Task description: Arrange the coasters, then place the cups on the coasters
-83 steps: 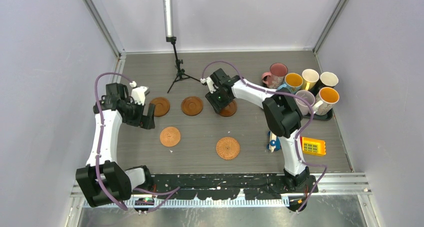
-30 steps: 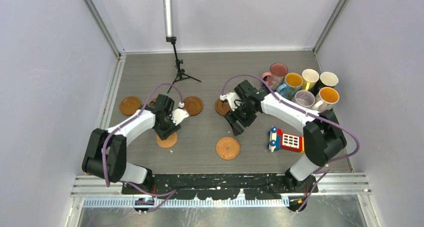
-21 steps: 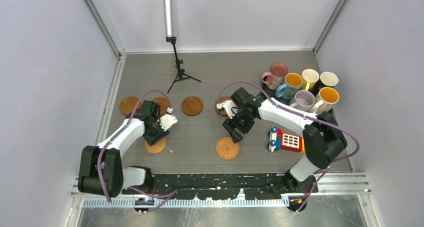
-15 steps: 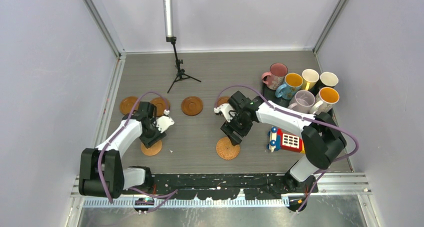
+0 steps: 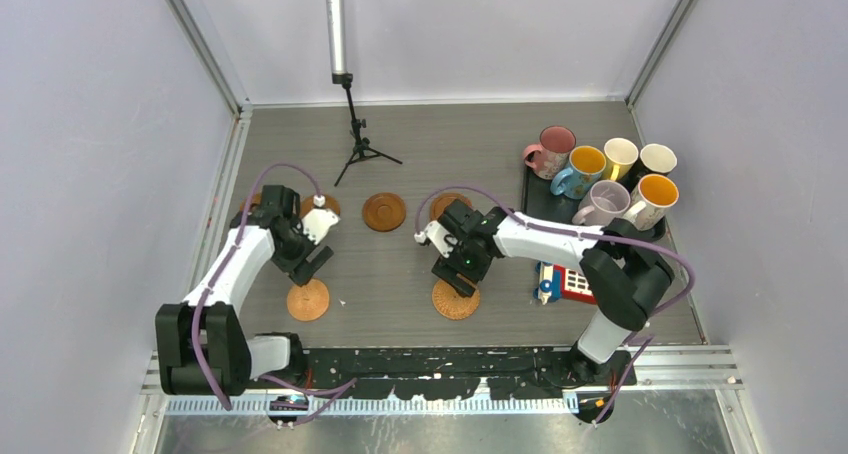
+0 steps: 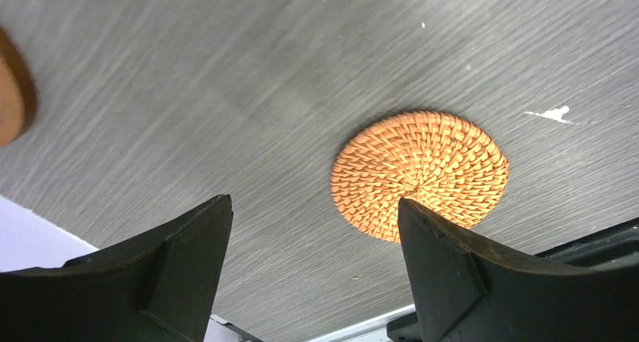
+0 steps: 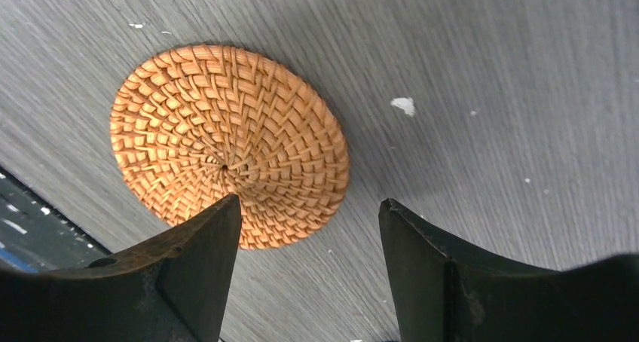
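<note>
The left jaws are standing wide apart over the table [image 5: 450,144] and gripping nothing. The right jaws are gaping too, and they are just as empty.

On progress, this is looking like the coaster stage, and not a finished one. Two woven coasters are lying flat toward the bottom of the overhead view, the left woven coaster [image 5: 307,299] and the right woven coaster [image 5: 455,300]. The dark coasters [image 5: 384,211] are sitting in a line across the middle, several of them half hidden behind the arms. The cups [image 5: 587,164] are all crowding together on the black tray [image 5: 537,192] at the upper right. Not one is sitting on a coaster, so that whole half of the job is waiting.

In the left wrist view the left woven coaster [image 6: 420,175] is lying just beyond the fingertips, right of centre, with its lower edge tucked behind the right-hand finger. In the right wrist view the right woven coaster [image 7: 226,142] is filling the upper left, its near rim disappearing behind the left-hand finger. Neither coaster is sitting between the fingers.
</note>
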